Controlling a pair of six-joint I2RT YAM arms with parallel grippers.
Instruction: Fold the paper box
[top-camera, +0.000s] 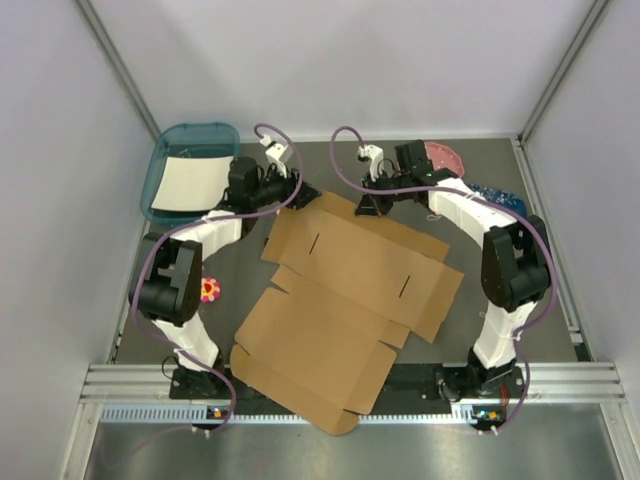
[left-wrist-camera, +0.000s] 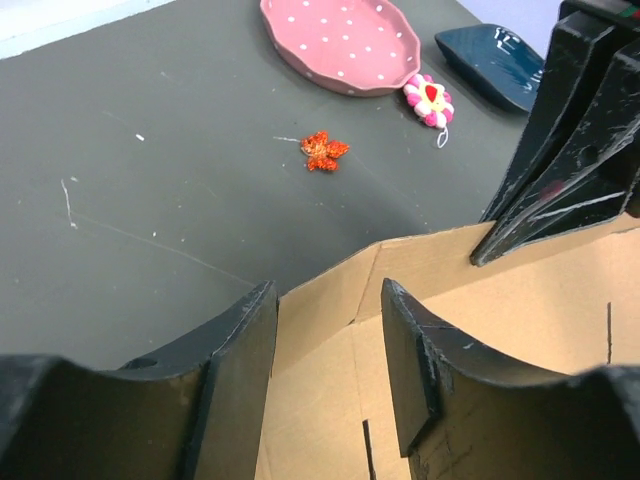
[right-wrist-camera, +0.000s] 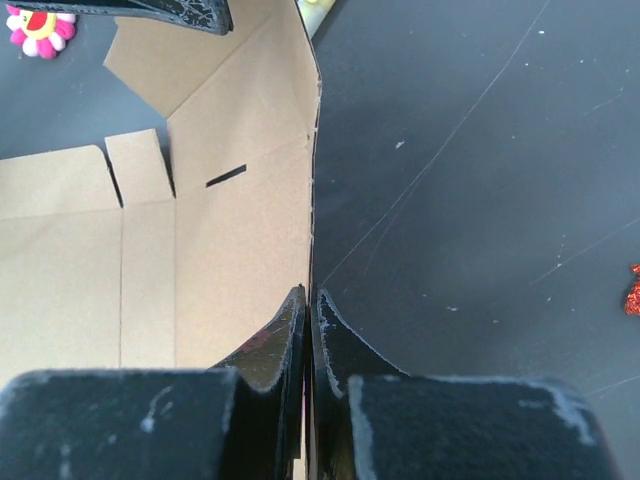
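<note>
**Box held at its far edge**

The left gripper (left-wrist-camera: 328, 298) stands open astride the far left corner of the paper box (top-camera: 345, 300). The box is spread across the table (top-camera: 310, 160) between both arms. The right gripper (right-wrist-camera: 310, 300) pinches the box's far edge, fingers closed.

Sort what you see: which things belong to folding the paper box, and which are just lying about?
Job in hand: paper box; left fingers, open at its edge; right fingers, shut on its edge.
Lying about: teal tray; pink dotted plate; dark blue dish; flower toy; red glitter leaf.
</note>
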